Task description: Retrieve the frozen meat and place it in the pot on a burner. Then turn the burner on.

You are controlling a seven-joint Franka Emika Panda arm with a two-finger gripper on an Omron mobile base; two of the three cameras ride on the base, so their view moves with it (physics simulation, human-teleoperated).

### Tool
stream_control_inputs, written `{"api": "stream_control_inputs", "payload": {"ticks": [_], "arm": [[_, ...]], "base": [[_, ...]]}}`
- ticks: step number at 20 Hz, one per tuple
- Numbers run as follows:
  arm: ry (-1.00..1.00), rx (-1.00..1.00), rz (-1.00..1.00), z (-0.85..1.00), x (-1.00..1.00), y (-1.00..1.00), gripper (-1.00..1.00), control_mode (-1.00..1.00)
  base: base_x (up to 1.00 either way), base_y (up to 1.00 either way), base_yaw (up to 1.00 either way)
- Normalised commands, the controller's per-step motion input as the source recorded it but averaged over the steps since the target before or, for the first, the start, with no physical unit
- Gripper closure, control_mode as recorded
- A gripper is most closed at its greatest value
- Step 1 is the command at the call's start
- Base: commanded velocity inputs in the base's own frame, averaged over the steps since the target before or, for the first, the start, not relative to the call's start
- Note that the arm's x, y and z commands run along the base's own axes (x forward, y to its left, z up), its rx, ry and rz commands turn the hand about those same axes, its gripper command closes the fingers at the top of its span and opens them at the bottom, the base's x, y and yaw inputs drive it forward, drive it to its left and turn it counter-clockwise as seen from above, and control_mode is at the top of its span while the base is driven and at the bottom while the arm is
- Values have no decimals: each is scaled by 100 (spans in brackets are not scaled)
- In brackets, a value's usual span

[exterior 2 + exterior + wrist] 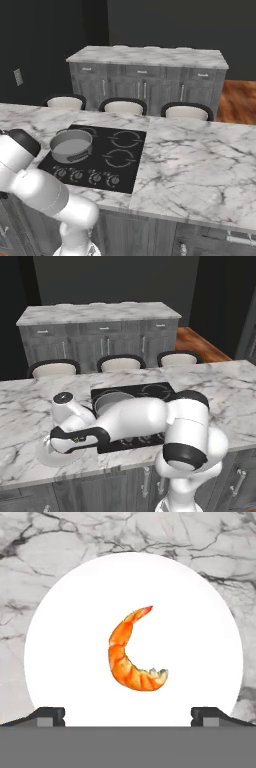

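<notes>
Curved shrimp on white plate: long axis runs up-down in hand view, tail tip pointing upper right. Gripper above, fingers spread wide, holding nothing.

One shrimp lies on one white plate. One pot sits on one black cooktop, which shows four burners and four knobs. Three stools stand behind the surface. One end effector, two fingertips.
</notes>
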Motion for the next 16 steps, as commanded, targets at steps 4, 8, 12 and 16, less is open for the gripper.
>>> {"api": "stream_control_inputs", "payload": {"ticks": [4, 8, 12, 16], "arm": [[0, 0, 0, -36, 18, 16, -100, -100], [0, 0, 0, -28, 20, 23, -100, -100], [0, 0, 0, -18, 13, 18, -100, -100], [0, 0, 0, -3, 15, 11, -100, -100]], "base": [[0, 0, 0], [0, 0, 0], [0, 0, 0], [0, 0, 0]]}}
